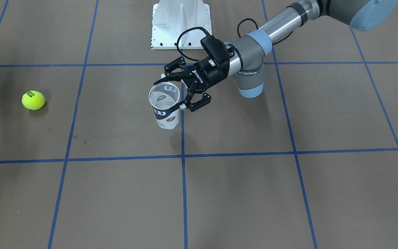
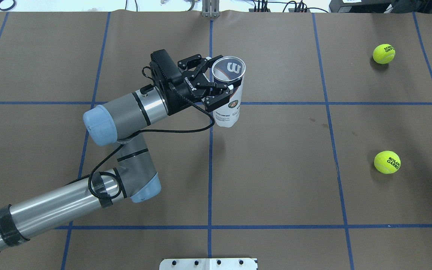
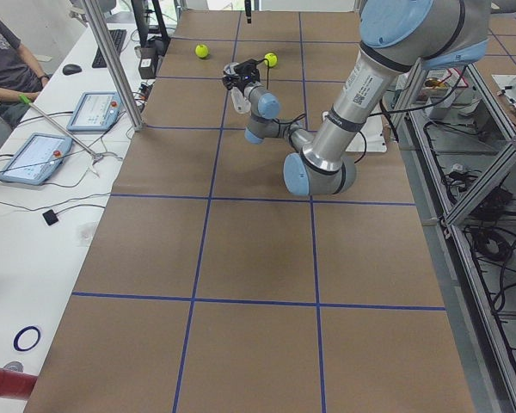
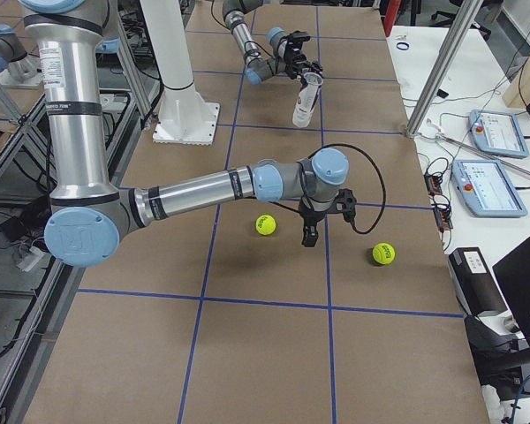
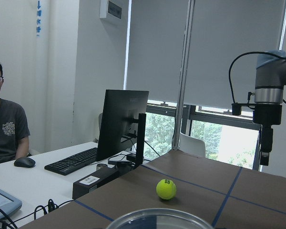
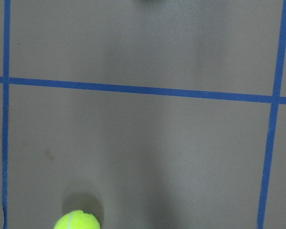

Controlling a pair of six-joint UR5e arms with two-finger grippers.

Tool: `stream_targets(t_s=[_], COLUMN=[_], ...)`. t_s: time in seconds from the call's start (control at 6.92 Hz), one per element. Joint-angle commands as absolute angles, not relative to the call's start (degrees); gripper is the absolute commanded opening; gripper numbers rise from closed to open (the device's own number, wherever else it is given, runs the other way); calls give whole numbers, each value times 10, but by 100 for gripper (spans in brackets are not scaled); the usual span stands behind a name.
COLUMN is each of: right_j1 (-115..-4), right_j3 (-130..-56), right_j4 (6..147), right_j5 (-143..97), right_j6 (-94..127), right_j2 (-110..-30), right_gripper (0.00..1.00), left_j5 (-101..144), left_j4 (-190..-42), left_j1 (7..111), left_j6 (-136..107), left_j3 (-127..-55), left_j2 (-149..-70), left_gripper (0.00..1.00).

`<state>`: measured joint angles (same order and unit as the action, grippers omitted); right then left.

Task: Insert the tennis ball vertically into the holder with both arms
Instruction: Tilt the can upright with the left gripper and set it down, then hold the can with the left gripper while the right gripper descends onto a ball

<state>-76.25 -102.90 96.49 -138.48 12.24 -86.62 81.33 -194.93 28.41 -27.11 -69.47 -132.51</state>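
Over brown matte table (image 2: 276,168), clasping clear cylindrical plastic tube (image 2: 229,108), upright and empty, at its round rim with black left gripper (image 2: 219,73); right gripper (image 4: 310,237) opening: wide open.

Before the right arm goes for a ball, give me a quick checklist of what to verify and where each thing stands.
1. Grip: ok, the left gripper is clamped on the holder near its rim.
2. Holder upright, mouth up: ok.
3. Room inside: ok, it looks empty.
4. Ball in hand: not ok, the right gripper carries none; both tennis balls lie on the table.
5. Right jaws open for a pick: ok.
6. Lined up over a ball: not ok, it points down between them and appears to be over neither.
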Motion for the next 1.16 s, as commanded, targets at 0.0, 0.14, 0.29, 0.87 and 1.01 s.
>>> stream_targets(t_s=[0.0,0.14,0.29,0.87,1.01], right_j1=[-732,-724,-719,-708,-705], right_j3=[-1063,-1075,-1079,-1079,-1079], right_j4=[964,965,964,964,964], right_j5=[-1382,-1381,-1381,-1378,-1378], right_j6=[135,135,136,147,147], right_j2=[-865,-864,-864,-861,-861], right_gripper=[99,99,99,99,99], left_j5=[800,797,797,797,797], left_j4=[-2023,-2035,-2036,-2037,-2035], left_j1=[274,274,273,272,271], left_j6=[-266,-264,-241,-181,-182], left_j3=[-677,-676,-676,-659,-659], left_j2=[-1304,-1296,-1296,-1295,-1295], left_gripper=[65,66,66,65,66])
